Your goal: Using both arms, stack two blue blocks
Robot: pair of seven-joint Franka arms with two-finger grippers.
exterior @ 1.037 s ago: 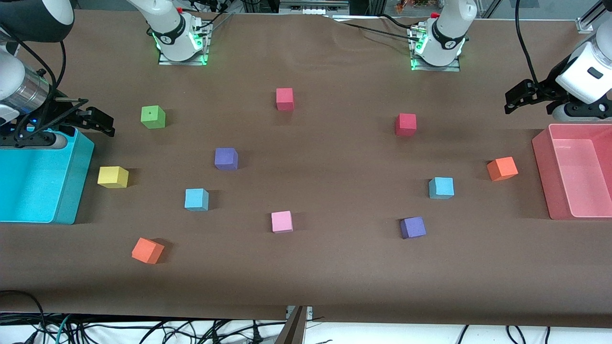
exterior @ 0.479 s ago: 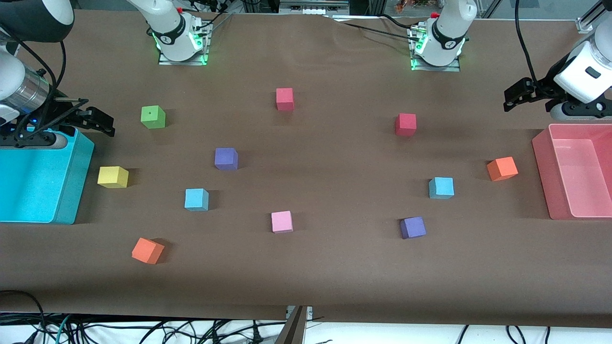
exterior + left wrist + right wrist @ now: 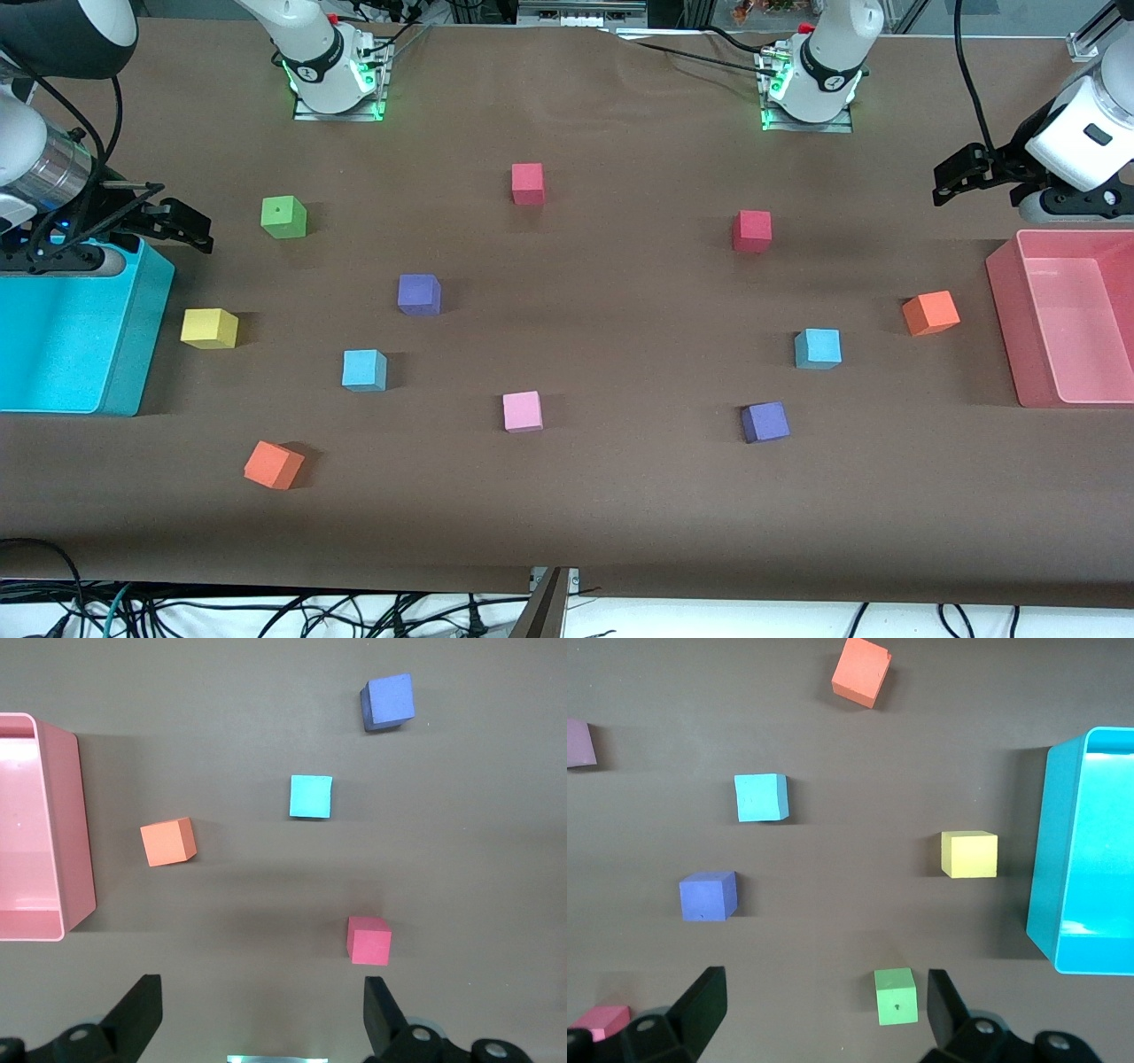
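Two sky-blue blocks lie on the brown table. One blue block [image 3: 364, 369] is toward the right arm's end and also shows in the right wrist view [image 3: 761, 797]. The other blue block [image 3: 818, 348] is toward the left arm's end and also shows in the left wrist view [image 3: 311, 796]. My right gripper [image 3: 182, 226] is open and empty, up in the air over the turquoise bin's corner. My left gripper [image 3: 961, 182] is open and empty, up in the air over the table near the pink bin.
A turquoise bin [image 3: 133, 354] stands at the right arm's end, a pink bin [image 3: 1005, 301] at the left arm's end. Scattered cubes: green [image 3: 283, 217], yellow [image 3: 210, 328], two purple [image 3: 419, 294] [image 3: 765, 422], pink [image 3: 523, 411], two red [image 3: 528, 183] [image 3: 752, 231], two orange [image 3: 274, 464] [image 3: 930, 313].
The left gripper has barely moved. The right arm and all the blocks have not moved.
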